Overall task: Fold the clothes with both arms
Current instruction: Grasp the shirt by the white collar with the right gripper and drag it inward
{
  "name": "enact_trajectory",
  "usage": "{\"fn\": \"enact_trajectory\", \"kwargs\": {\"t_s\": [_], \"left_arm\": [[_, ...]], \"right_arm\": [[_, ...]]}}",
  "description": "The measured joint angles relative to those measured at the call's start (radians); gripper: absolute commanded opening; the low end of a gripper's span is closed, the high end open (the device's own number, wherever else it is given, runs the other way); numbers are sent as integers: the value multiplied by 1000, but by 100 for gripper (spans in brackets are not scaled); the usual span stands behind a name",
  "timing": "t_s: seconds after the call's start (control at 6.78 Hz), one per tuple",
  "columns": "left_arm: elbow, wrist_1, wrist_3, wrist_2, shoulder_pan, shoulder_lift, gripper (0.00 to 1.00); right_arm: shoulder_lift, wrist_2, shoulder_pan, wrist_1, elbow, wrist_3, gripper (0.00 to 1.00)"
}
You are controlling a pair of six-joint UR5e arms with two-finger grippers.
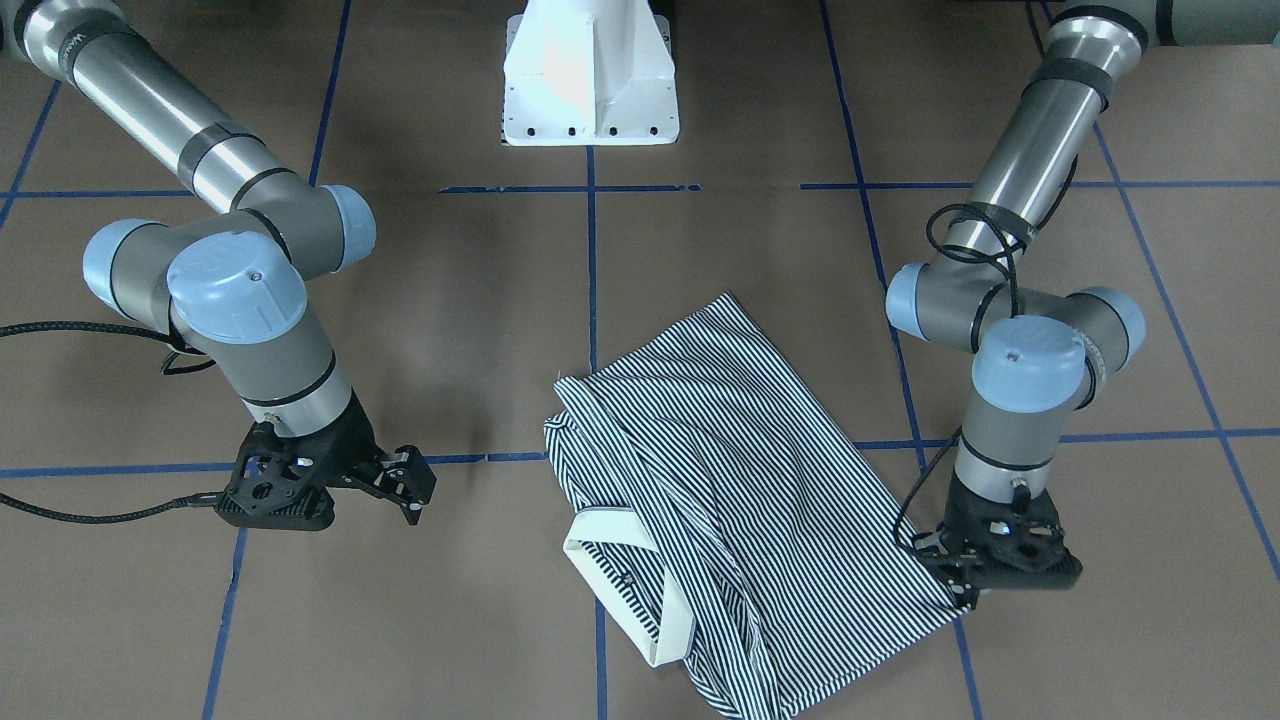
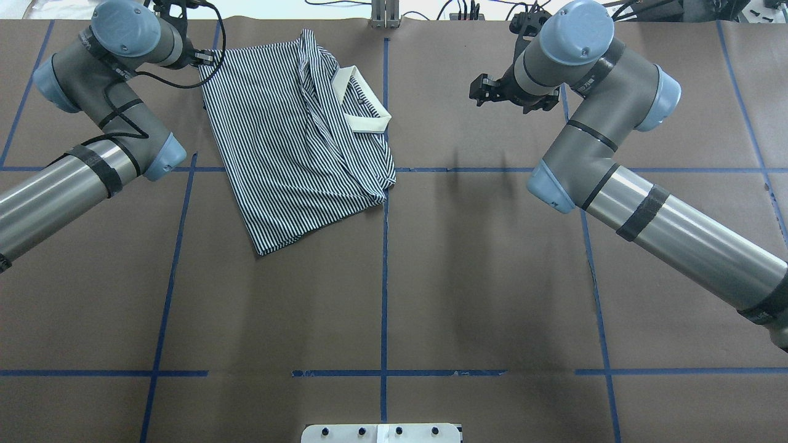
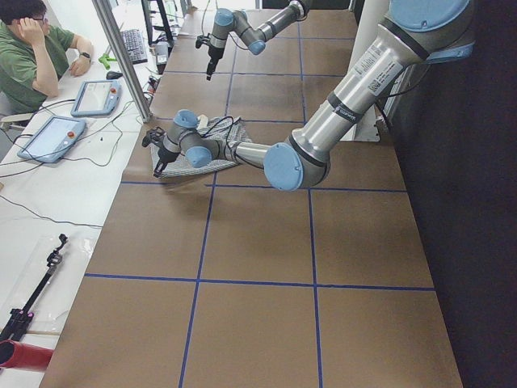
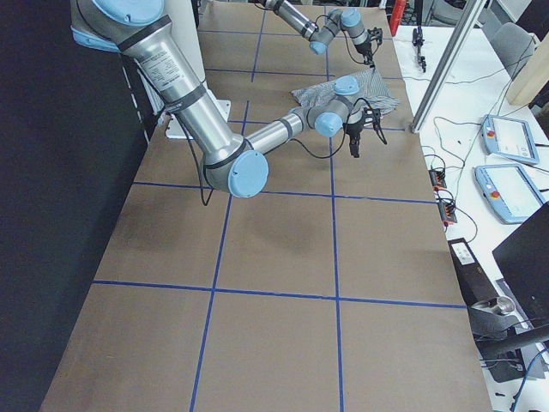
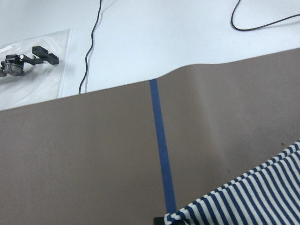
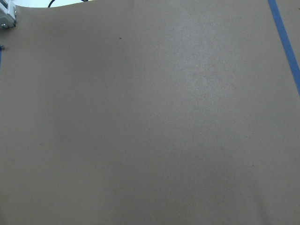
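Left gripper (image 1: 955, 580) low, right gripper (image 1: 412, 490) raised with jaws apart

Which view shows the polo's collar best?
Exterior front-facing: the collar lies nearest, large, with a button visible. Overhead shows the collar smaller; the side views leave it too small; the wrist views miss it.
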Motion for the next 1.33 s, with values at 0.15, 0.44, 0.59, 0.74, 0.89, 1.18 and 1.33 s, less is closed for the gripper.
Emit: {"fn": "enact_trajectory", "kwargs": {"t_s": [0.15, 0.44, 0.59, 0.74, 0.89, 1.18, 1.33], "left_arm": [[3, -25, 23, -15, -7, 11, 100], [-12, -54, 86, -100, -36, 30, 100], [-38, -57, 97, -127, -45, 44, 100], [-59, -58, 99, -137, -49, 53, 100], [-68, -58, 98, -140, -49, 56, 100], [-84, -58, 94, -142, -50, 60, 100], [-88, -57, 93, -142, -50, 60, 100]], "right_arm": [[5, -1, -4, 0, -1, 12, 99], [53, -10, -23, -1, -25, 90, 87], [113, -42, -43, 13, -75, 163, 85], [192, -99, -74, 56, -162, 257, 85], [262, -169, -113, 113, -258, 339, 85], [379, -311, -185, 227, -459, 459, 85], [419, -346, -204, 274, -537, 485, 75]]}}
